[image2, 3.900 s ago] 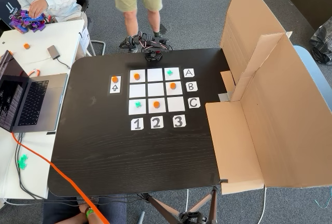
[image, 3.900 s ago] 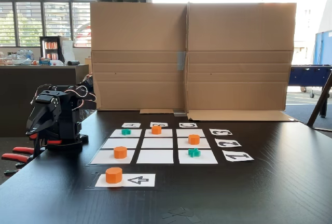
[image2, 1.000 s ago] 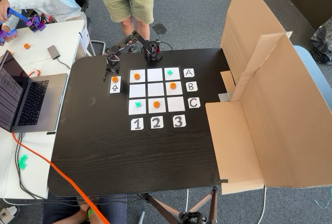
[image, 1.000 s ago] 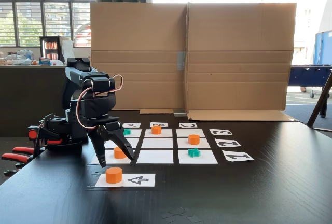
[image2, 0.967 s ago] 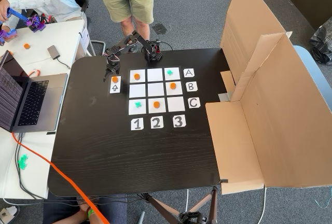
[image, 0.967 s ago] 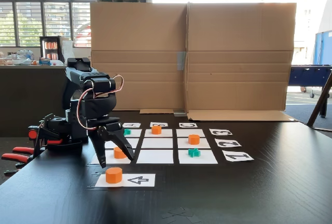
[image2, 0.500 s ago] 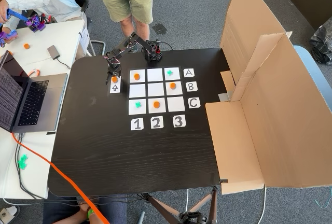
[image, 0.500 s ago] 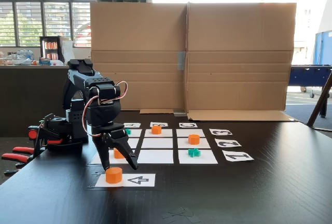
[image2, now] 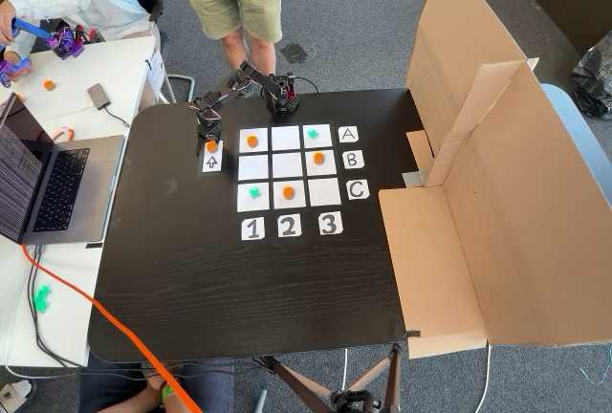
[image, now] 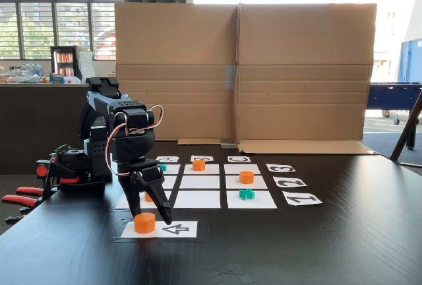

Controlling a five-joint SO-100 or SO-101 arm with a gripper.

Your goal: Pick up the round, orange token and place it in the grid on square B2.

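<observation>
I see my gripper (image: 151, 218) spread around the short orange plastic token (image: 144, 223) on the arrow sheet (image: 179, 229), beside the paper grid (image: 200, 182) on the dark woodgrain worktop (image: 297, 245).

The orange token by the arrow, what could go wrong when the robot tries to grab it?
The gripper has its open fingers around the orange token, which sits on a loose-looking arrow sheet. If a fingertip catches the paper, the sheet might slide and carry the token away. An off-centre squeeze could pop the token out. Later, square B2 has other tokens close by, which the token might bump.
</observation>
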